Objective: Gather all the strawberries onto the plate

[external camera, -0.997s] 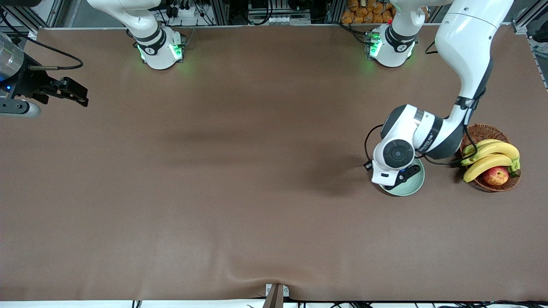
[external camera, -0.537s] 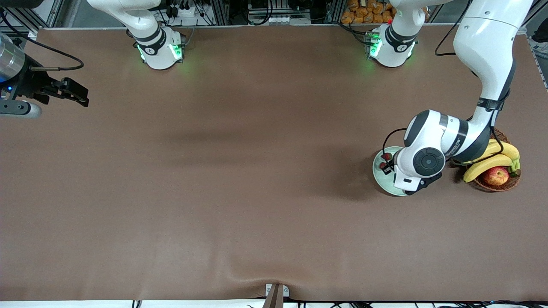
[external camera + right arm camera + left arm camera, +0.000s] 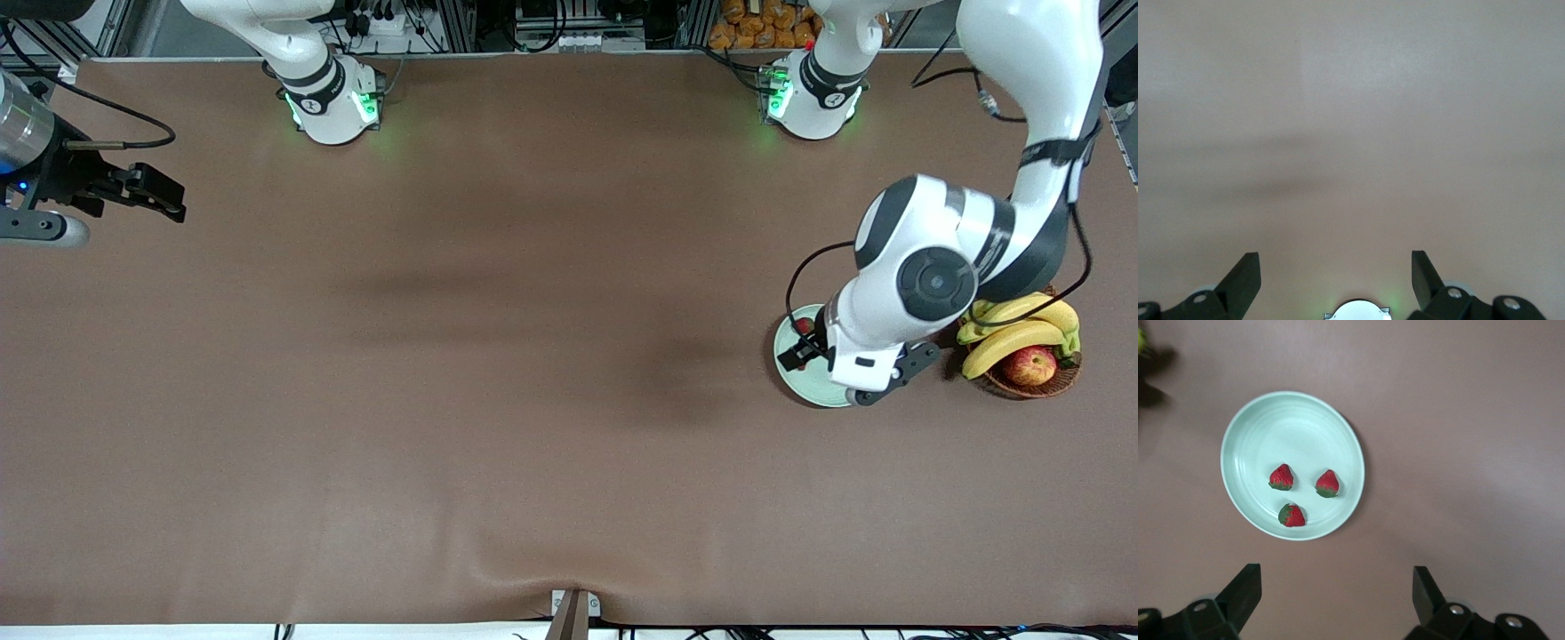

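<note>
Left wrist view — 3 red strawberries (image 3: 1293, 515), green-capped, on mint plate (image 3: 1251, 433), both grippers' fingers apart.

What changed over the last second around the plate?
The left gripper opened and rose above the plate, its arm swinging toward the basket. All three strawberries now lie free in the plate. The right gripper stayed waiting, open, at its end of the table; plate and basket did not move.
</note>
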Controlling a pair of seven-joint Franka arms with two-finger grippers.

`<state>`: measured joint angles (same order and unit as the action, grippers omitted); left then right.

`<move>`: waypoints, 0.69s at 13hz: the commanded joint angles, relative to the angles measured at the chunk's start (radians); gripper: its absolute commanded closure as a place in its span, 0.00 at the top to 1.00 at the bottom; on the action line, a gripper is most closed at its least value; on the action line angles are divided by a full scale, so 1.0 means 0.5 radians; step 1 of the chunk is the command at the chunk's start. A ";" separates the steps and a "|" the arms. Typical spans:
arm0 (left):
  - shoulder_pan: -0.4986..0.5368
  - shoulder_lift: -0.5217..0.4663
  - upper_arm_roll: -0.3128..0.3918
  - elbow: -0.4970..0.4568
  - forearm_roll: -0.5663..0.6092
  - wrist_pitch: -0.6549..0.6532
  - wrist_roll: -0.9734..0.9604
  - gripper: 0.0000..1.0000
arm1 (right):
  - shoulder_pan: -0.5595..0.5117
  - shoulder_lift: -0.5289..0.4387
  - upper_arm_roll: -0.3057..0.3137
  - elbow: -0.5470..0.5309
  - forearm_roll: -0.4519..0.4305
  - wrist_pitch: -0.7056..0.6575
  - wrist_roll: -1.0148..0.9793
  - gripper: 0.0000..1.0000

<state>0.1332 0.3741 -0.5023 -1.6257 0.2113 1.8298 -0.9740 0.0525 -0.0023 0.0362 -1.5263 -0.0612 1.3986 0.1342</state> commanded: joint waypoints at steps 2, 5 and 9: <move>0.007 -0.165 -0.173 0.238 -0.033 -0.254 0.028 1.00 | -0.095 -0.014 0.023 -0.015 0.064 0.013 -0.008 1.00; 0.013 -0.321 -0.220 0.318 -0.027 -0.398 0.165 1.00 | -0.218 -0.011 0.023 -0.040 0.236 0.022 -0.020 1.00; 0.160 -0.558 -0.204 0.321 -0.173 -0.625 0.622 1.00 | -0.185 -0.017 0.032 -0.046 0.205 0.077 -0.029 1.00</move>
<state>0.1660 0.1450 -0.6097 -1.4567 0.1807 1.5477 -0.7594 -0.0400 -0.0008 0.0402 -1.5394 0.0396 1.4179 0.1266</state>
